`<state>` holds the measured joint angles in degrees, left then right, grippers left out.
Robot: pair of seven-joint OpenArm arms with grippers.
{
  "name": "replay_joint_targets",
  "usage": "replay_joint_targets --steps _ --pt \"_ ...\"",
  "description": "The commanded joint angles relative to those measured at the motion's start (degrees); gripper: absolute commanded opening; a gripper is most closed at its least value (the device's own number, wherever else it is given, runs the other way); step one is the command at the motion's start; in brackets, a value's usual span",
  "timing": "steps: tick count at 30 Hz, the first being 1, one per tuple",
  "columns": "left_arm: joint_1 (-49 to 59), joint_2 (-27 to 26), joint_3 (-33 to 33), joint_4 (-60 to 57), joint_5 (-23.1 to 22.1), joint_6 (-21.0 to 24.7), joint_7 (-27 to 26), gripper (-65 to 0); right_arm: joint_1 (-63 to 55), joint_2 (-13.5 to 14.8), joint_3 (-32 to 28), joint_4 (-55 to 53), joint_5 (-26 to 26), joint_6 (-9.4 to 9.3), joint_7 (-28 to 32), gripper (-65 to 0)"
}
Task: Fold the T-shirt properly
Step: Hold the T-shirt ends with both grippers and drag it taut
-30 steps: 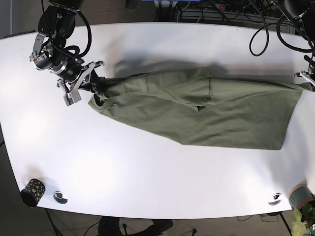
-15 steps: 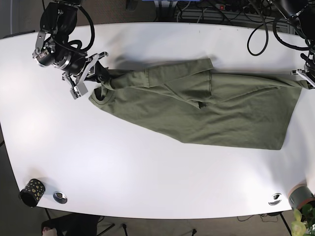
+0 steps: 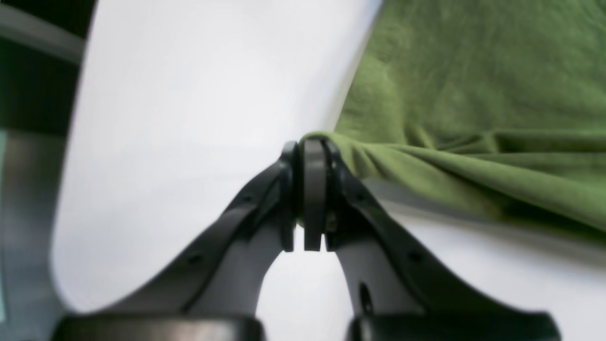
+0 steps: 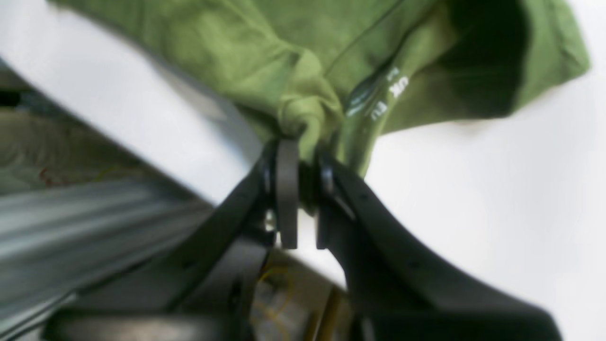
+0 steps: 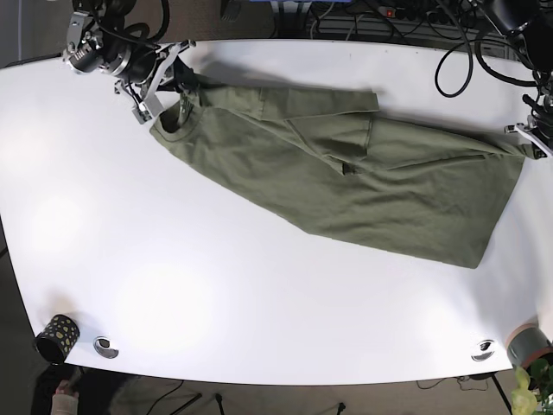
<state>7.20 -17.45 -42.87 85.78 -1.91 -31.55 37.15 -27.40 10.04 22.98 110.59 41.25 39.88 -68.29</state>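
White table (image 5: 216, 285): T-shirt (image 5: 363, 190) stretched long-axis between right gripper (image 5: 177, 85), jaws clamped on its collar end, and left gripper (image 5: 527, 137), jaws pinching its hem corner.

The T-shirt (image 5: 346, 173) is stretching across the far half of the table (image 5: 216, 285), leaving the whole near side of it open. A speckled cup (image 5: 57, 338) is standing at one near corner and a grey cup at the other, well apart from the T-shirt.
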Motion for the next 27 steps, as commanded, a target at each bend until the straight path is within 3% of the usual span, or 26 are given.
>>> replay_joint_targets --steps 1,3,9,14,18,23,27 --pt "-0.5 -1.1 0.9 0.1 -0.6 0.1 -2.3 -65.0 0.5 1.0 0.2 1.2 1.1 0.12 1.0 -65.0" --pt "-0.5 -1.2 0.9 0.0 -0.6 0.1 -2.3 -65.0 0.5 1.7 0.3 1.2 1.1 0.12 1.0 -62.5" --pt "-0.5 -1.1 0.9 0.2 -0.6 0.1 -2.3 -65.0 2.1 1.8 0.2 1.0 1.1 0.12 1.0 -35.4" --pt "-0.4 -1.0 0.9 0.2 -0.4 0.2 -2.2 -65.0 2.7 1.8 0.2 1.2 1.1 0.12 0.3 -24.4" --pt "-0.4 -1.0 1.0 0.1 -0.3 0.2 -2.2 -65.0 3.1 1.6 1.4 1.3 1.7 0.12 -0.2 -21.9" --pt "-0.4 -0.9 1.2 0.1 -0.3 0.5 -2.2 -65.0 2.5 -1.4 12.6 1.0 10.1 0.12 -0.6 -22.0" --pt "-0.4 0.9 1.2 0.0 -0.2 0.5 -2.2 -65.0 1.3 -1.5 13.8 1.2 11.5 0.12 -3.4 -21.9"
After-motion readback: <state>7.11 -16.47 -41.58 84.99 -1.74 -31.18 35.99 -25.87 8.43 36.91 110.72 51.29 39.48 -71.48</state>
